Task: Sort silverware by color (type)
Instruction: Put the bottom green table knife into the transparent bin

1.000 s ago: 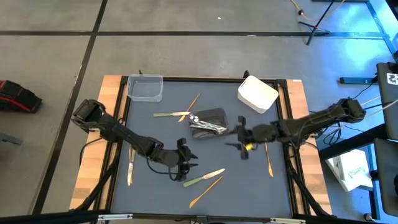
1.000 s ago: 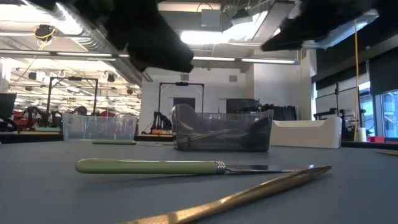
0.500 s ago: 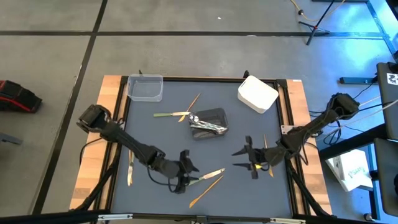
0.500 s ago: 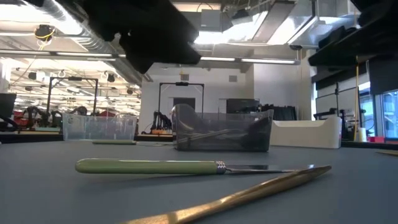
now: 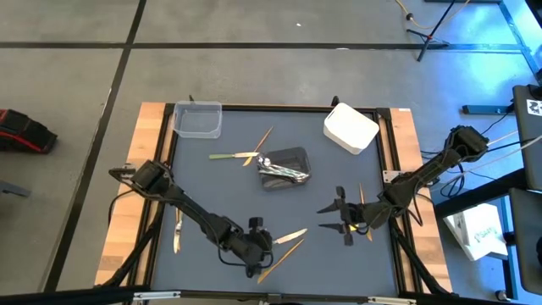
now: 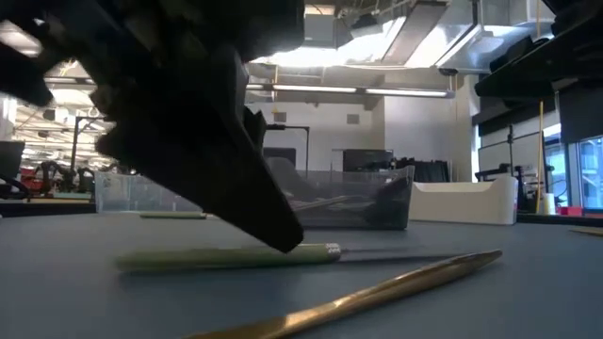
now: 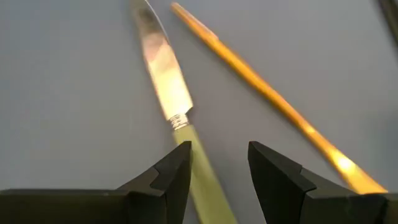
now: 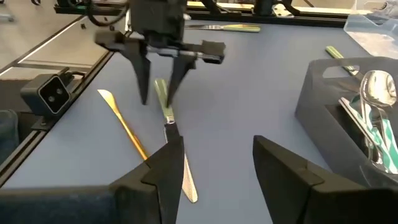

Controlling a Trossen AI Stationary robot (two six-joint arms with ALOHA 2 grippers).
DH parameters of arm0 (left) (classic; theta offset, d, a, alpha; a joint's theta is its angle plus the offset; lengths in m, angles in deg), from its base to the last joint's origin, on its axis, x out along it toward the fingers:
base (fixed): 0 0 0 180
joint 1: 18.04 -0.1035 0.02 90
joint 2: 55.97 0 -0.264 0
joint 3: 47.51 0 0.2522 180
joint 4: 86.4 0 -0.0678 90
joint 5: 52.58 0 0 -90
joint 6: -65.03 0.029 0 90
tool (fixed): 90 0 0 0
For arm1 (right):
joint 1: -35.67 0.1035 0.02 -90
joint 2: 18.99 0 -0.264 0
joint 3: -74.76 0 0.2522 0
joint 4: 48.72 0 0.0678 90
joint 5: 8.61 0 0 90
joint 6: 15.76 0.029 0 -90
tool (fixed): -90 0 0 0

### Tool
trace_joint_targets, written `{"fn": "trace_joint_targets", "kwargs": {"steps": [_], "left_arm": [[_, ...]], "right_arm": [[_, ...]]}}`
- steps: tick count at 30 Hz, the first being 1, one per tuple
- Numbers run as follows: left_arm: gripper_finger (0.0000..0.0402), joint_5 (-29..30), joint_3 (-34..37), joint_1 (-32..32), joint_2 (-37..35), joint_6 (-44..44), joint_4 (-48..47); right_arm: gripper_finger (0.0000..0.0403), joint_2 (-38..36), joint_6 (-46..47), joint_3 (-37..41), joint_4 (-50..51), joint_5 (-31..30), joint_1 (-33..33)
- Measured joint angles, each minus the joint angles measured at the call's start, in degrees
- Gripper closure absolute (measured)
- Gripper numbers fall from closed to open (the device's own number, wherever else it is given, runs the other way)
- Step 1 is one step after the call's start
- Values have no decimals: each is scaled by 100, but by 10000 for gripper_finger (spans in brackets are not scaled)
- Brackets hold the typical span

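High view: the left tool (image 5: 257,247) sits low at the six o'clock edge of the dark grey surface (image 5: 212,186), fingers spread astride the handle of the pale green-handled knife with a silver blade (image 5: 288,236); the slim tan wood-coloured utensil (image 5: 281,260) lies just beside it. The right tool (image 5: 337,217) hovers released toward four o'clock, near another tan wood-coloured utensil (image 5: 365,215). The dark grey square tub (image 5: 284,166) at centre holds shiny silver pieces. Low view: the left tool meets the surface at the knife's green handle (image 6: 221,254). Left wrist view: both fingers (image 7: 171,177) flank the handle, not closed on it. Right wrist view: the right tool's fingers (image 8: 166,163) stand apart, grasping nothing; the left tool straddles the knife farther off.
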State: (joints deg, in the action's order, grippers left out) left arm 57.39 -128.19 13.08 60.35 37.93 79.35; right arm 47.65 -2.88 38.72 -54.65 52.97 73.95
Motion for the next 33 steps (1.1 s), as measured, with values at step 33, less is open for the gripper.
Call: {"fn": "trace_joint_targets", "kwargs": {"steps": [33], "left_arm": [[367,358,139,-45,-37,-270,-315]], "right_arm": [[223,2,383,-4,-247,55,-4]]}}
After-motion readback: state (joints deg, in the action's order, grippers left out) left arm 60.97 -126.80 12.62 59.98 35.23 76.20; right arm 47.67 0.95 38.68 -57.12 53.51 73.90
